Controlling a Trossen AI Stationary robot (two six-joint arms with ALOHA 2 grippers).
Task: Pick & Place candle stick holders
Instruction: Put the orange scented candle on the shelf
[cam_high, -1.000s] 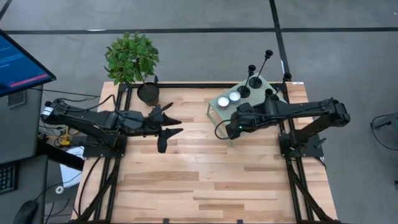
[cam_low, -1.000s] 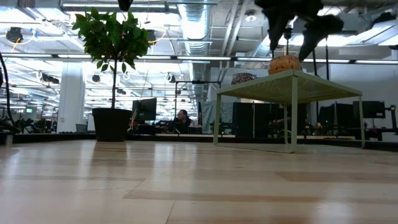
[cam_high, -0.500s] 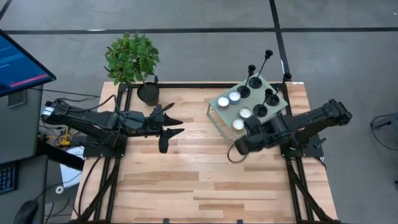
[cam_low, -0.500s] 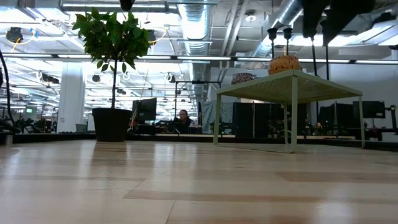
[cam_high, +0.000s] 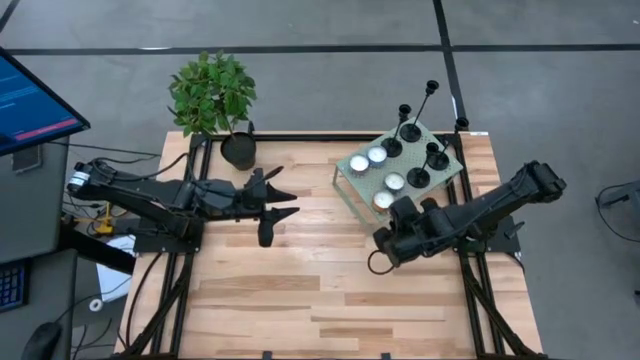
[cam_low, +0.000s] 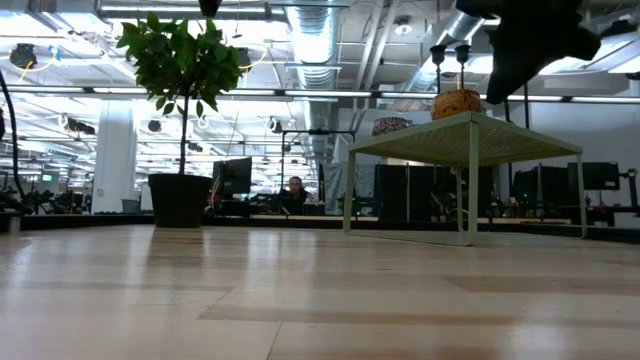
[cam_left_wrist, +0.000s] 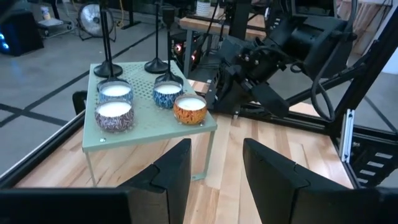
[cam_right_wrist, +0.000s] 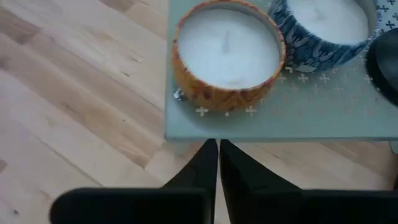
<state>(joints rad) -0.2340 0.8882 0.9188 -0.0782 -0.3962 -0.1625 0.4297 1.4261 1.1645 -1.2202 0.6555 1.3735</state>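
Black right pincer (cam_right_wrist: 217, 163) shut, empty — holders' (cam_left_wrist: 109, 67) tops cut off; left pincer (cam_left_wrist: 214, 165) open.

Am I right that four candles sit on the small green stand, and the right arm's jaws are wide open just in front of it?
Not quite: the right gripper has its jaws shut, as the right wrist view shows. The rest holds: four candles sit on the small green stand, and the gripper is just in front of it.

place: an open-plan robotics lab or office floor
ceiling: exposed ducts (cam_low: 318, 40) and strip lights ran overhead
background: a person (cam_low: 292, 188) sat among monitors (cam_low: 236, 176)
floor: grey concrete (cam_high: 330, 25) with taped lines surrounded the wooden table (cam_high: 300, 300)
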